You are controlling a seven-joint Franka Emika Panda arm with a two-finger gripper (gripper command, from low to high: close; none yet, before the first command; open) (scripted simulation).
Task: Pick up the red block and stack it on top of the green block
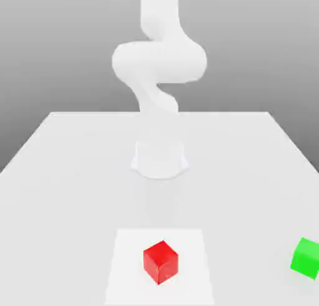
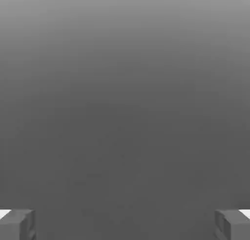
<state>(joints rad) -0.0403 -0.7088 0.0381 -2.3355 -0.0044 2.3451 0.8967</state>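
The table (image 1: 81, 192) is the largest thing in the exterior view, a pale surface whose far edge runs behind the robot and whose sides widen toward the camera. The white arm (image 1: 159, 62) comes next, its base standing on the table near the middle of that view, its links folded and rising out at the top (white on nearly white, so the outlines are faint).

In front of the base, nearer the camera, lies a bright white square patch (image 1: 128, 280). It looks flat, and its edges are plain against the greyer table around it.

The gripper (image 2: 125, 227) has its two fingers spread wide in the hand view, with nothing between them but a dark grey background; it is released and grasps nothing.

The red block (image 1: 161, 262) sits on the white patch, turned so that one corner faces the camera. Nothing rests on it and nothing touches its sides. The green block (image 1: 306, 258) is on the bare table toward the exterior view's right, partly cut off by the picture's edge (also turned at an angle). It is well apart from the red one, and no object stands between the two.
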